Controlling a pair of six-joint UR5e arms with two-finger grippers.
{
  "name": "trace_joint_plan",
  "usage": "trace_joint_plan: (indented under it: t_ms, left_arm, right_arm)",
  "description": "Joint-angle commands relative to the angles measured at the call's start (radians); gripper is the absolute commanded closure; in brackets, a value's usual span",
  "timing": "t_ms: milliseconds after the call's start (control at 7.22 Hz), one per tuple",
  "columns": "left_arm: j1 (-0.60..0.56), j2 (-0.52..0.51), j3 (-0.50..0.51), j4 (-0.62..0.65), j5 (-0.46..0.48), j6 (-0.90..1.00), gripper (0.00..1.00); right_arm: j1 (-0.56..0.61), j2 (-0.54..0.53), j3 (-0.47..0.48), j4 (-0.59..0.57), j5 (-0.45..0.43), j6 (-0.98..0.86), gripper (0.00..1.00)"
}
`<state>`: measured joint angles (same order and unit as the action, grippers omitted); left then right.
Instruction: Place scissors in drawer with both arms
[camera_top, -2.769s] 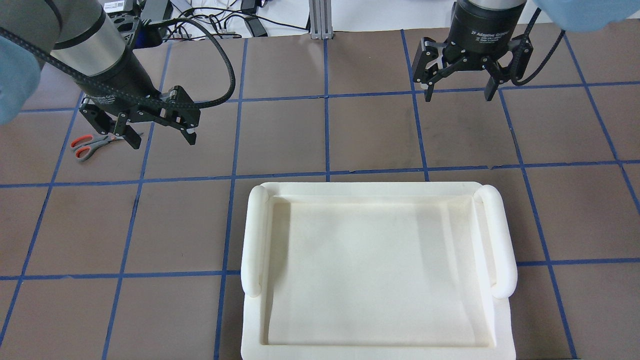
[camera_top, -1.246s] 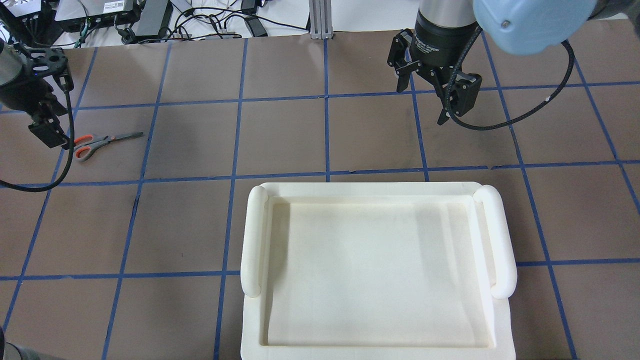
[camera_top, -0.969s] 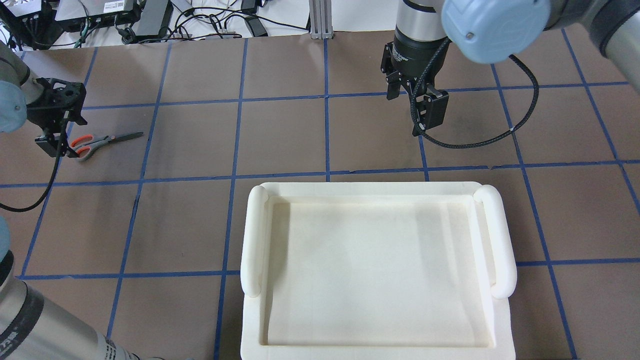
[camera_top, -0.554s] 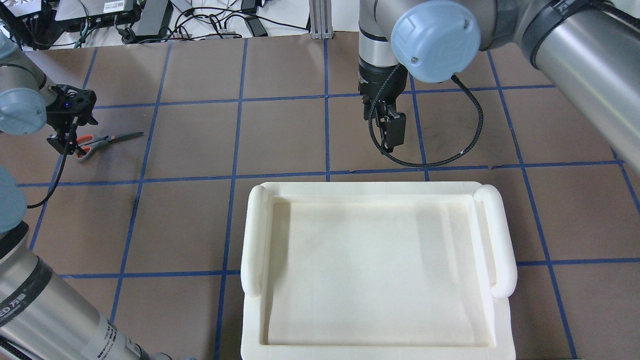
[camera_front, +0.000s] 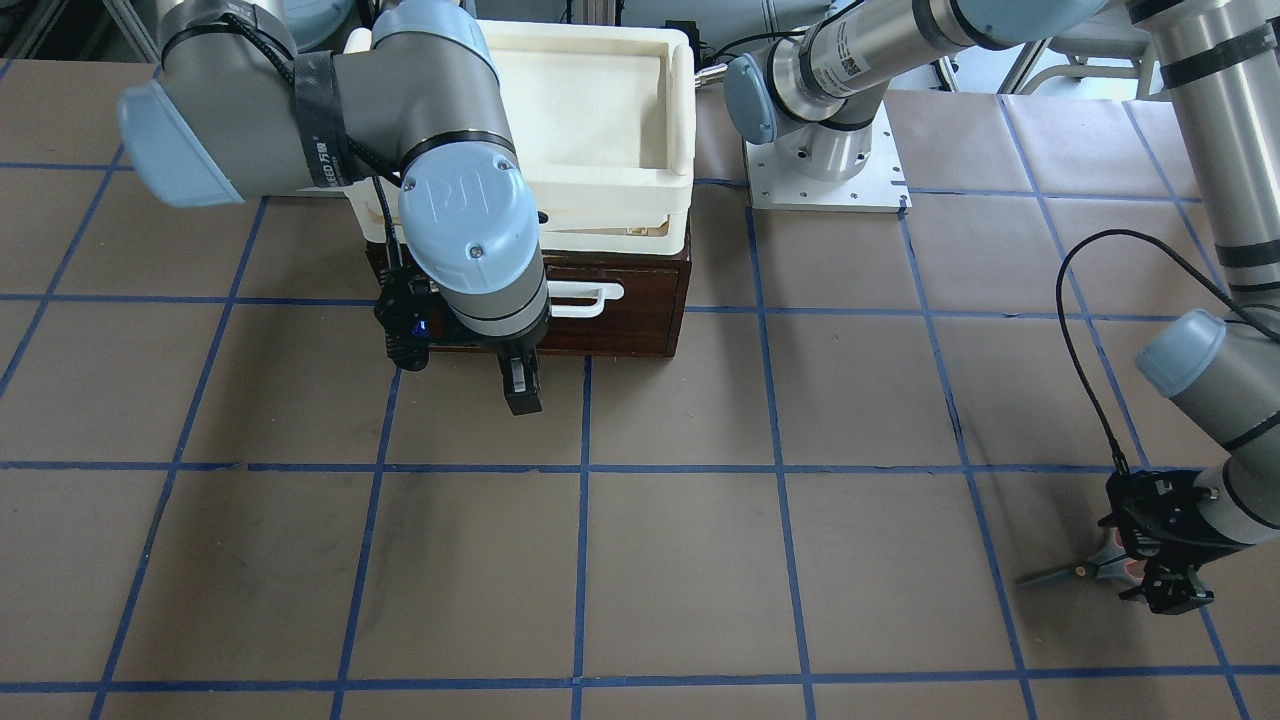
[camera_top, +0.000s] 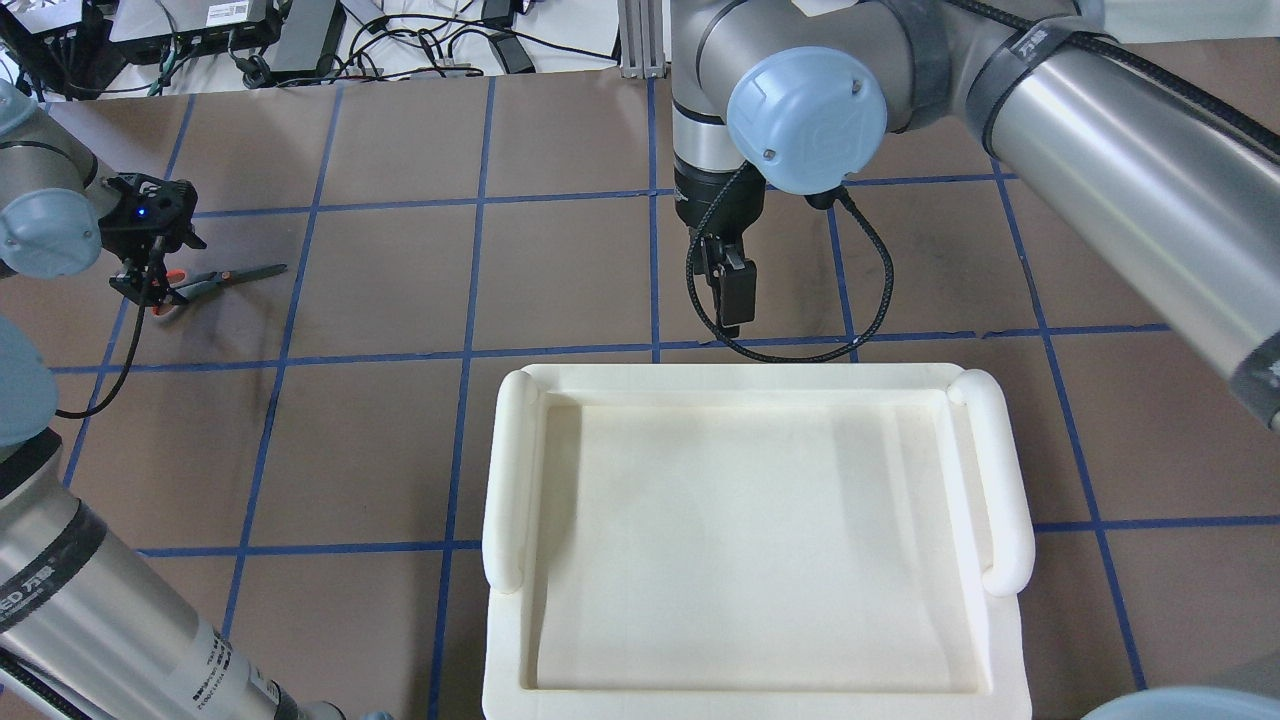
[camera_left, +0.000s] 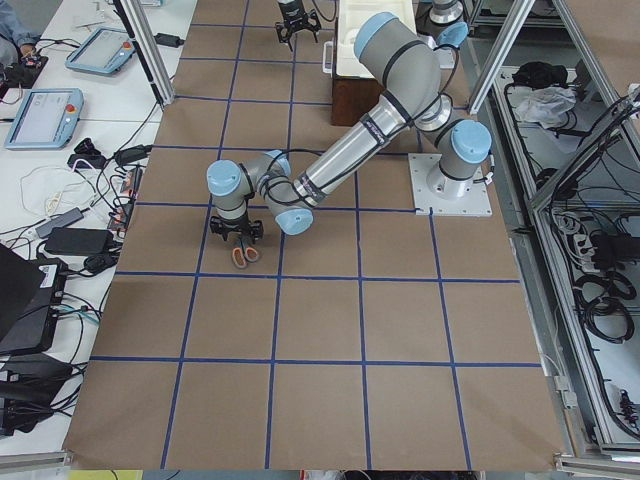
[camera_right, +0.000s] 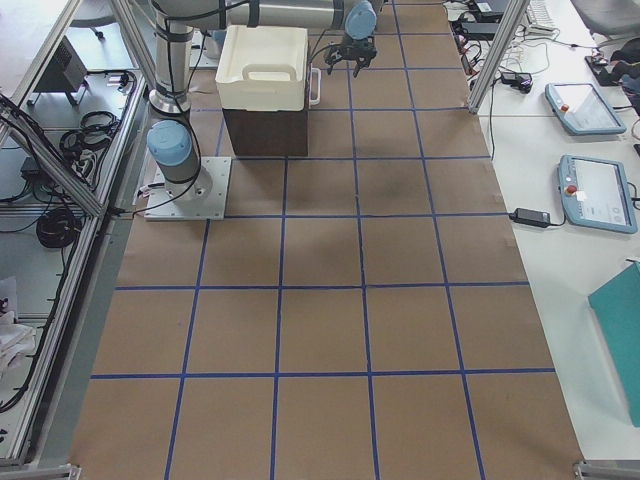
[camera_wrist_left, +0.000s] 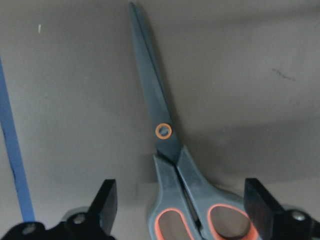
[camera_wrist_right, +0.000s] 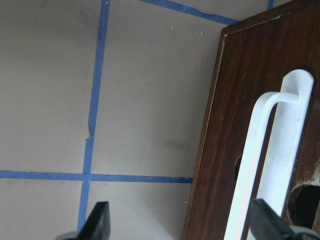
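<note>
The scissors (camera_wrist_left: 167, 145) lie flat on the brown table at its far left end, blades closed; they also show in the overhead view (camera_top: 225, 277) and the front view (camera_front: 1060, 575). My left gripper (camera_top: 150, 278) is low over their handles, open, with one finger on each side of the loops (camera_wrist_left: 182, 200). The drawer (camera_front: 630, 310) is closed, its white handle (camera_front: 580, 300) facing out. My right gripper (camera_front: 520, 385) hangs open just in front of it. In the right wrist view (camera_wrist_right: 182, 220) the handle (camera_wrist_right: 270, 160) is at the right, beside one finger.
A cream-white foam tray (camera_top: 510, 480) sits on top of the drawer cabinet and hides it from overhead. The table is brown with blue tape grid lines. Cables and devices lie beyond the far edge (camera_top: 300, 30).
My left arm swung out to the left and came down over the scissors' handles. My right gripper turned and moved left and nearer to the drawer front. The scissors have not moved.
</note>
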<state>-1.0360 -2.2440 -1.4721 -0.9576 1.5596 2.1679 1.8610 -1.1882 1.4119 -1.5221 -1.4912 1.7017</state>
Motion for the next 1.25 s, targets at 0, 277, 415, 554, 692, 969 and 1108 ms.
trace_joint_plan:
  t_ms: [0, 277, 415, 554, 692, 969, 1108]
  left_arm:
    - [0.001, -0.008, -0.001, 0.0, 0.0, -0.003, 0.09]
    - [0.001, -0.017, -0.002, 0.0, 0.0, -0.002, 0.1]
    - [-0.001, -0.019, -0.004, 0.0, 0.002, -0.005, 0.09]
    - [-0.001, -0.019, -0.008, 0.0, 0.003, -0.006, 0.1]
    - [0.001, -0.02, -0.01, 0.0, 0.004, -0.005, 0.15]
    - [-0.001, -0.019, -0.01, 0.0, 0.01, -0.005, 0.25]
    - [0.001, -0.019, -0.01, 0.0, 0.008, 0.0, 0.32]
  right_arm:
    - [0.001, 0.012, 0.036, -0.001, 0.003, 0.062, 0.0]
    - [0.001, 0.013, 0.053, 0.006, 0.006, 0.072, 0.0]
    - [0.001, 0.013, 0.055, 0.011, 0.025, 0.087, 0.0]
    - [0.001, 0.013, 0.062, 0.013, 0.029, 0.107, 0.0]
    - [0.001, 0.015, 0.073, 0.011, 0.029, 0.111, 0.0]
    - [0.003, 0.018, 0.078, 0.017, 0.029, 0.141, 0.0]
    - [0.003, 0.018, 0.078, 0.035, 0.029, 0.141, 0.0]
